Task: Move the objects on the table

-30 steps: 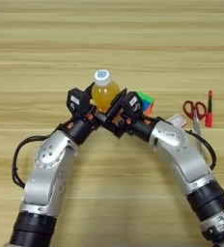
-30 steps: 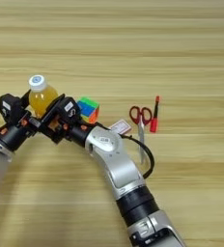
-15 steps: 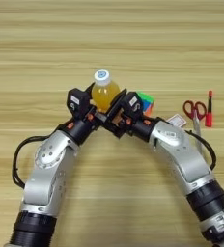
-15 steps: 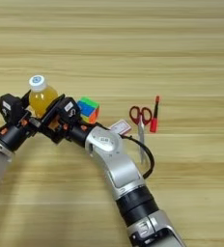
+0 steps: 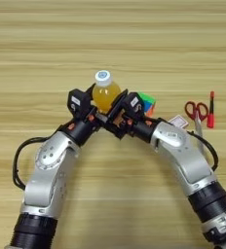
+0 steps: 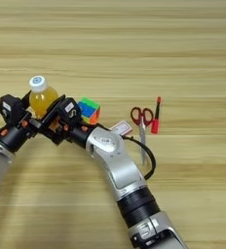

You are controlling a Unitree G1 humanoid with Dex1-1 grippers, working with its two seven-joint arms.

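A light-brown wooden table (image 5: 47, 44) is seen from above. Near its middle a clear bottle of orange drink with a white cap (image 5: 105, 93) is held up between both grippers, upright. Both arms are brought in to it from below: the left gripper (image 5: 88, 111) is set against the bottle's left side and the right gripper (image 5: 119, 111) against its right side. Whether either gripper's fingers are apart or together cannot be told. A multicoloured puzzle cube (image 6: 89, 110) sits just beside the right gripper, on its right. A small white-and-red card (image 6: 121, 128) lies near the cube, partly behind the right arm. Red-handled scissors (image 6: 141, 127) and a red pen (image 6: 156, 115) lie further right, side by side.
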